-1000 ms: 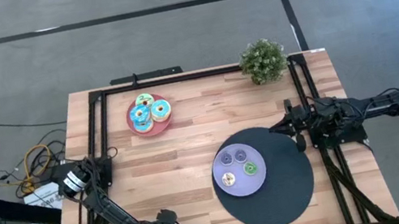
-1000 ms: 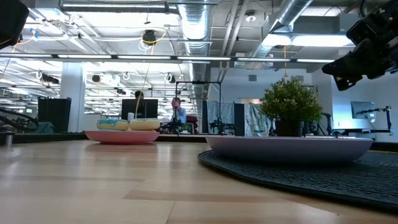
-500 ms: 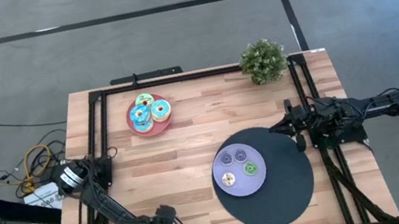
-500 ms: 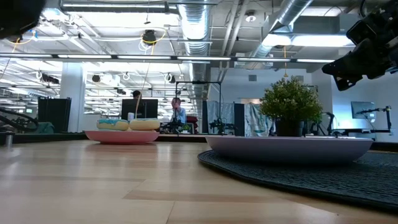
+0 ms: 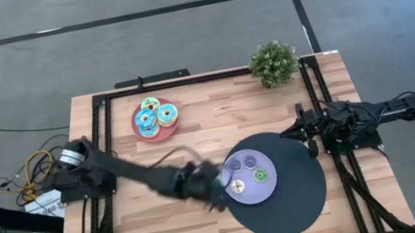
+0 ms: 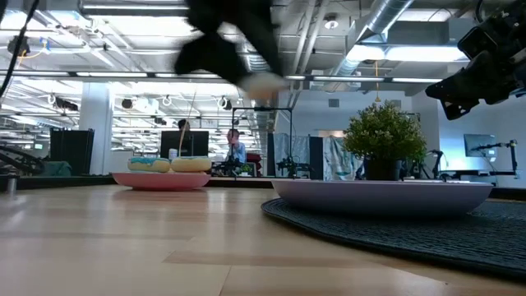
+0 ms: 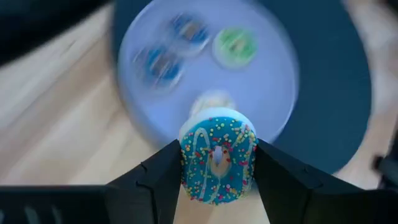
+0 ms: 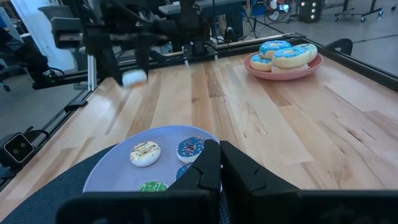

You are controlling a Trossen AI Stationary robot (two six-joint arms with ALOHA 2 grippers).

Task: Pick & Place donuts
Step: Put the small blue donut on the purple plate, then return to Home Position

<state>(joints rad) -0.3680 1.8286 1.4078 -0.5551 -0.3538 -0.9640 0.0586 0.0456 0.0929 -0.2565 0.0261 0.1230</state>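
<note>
My left gripper [image 5: 219,193] hangs over the table just left of the lavender plate [image 5: 266,194], shut on a teal sprinkled donut [image 7: 217,163]. In the low view it shows blurred, well above the table [image 6: 246,70]. The lavender plate rests on a dark round mat [image 5: 300,203] and carries several small donuts: two purple [image 5: 242,163], a cream [image 5: 238,186] and a green [image 5: 261,176]. A pink plate [image 5: 158,131] at the far left holds at least four larger donuts [image 5: 147,124]. My right gripper [image 8: 219,152] is shut and stays at the table's right edge. My left gripper pinches the teal donut between its two fingers [image 7: 158,177], one on each opposite side of the ring's outer rim [image 7: 185,163]. The fingers slant down from the table's left. The donut is lifted clear, with its iced face turned toward the wrist.
A small potted plant [image 5: 273,63] stands at the table's far right corner. A black frame [image 5: 103,109] runs along the table's far, left and right sides. Bare wood lies between the two plates [image 5: 196,148].
My left gripper has swung from the table's near edge up and toward the right and far side, ending beside the lavender plate's left rim, blurred with speed. The plates and their donuts have stayed put.
</note>
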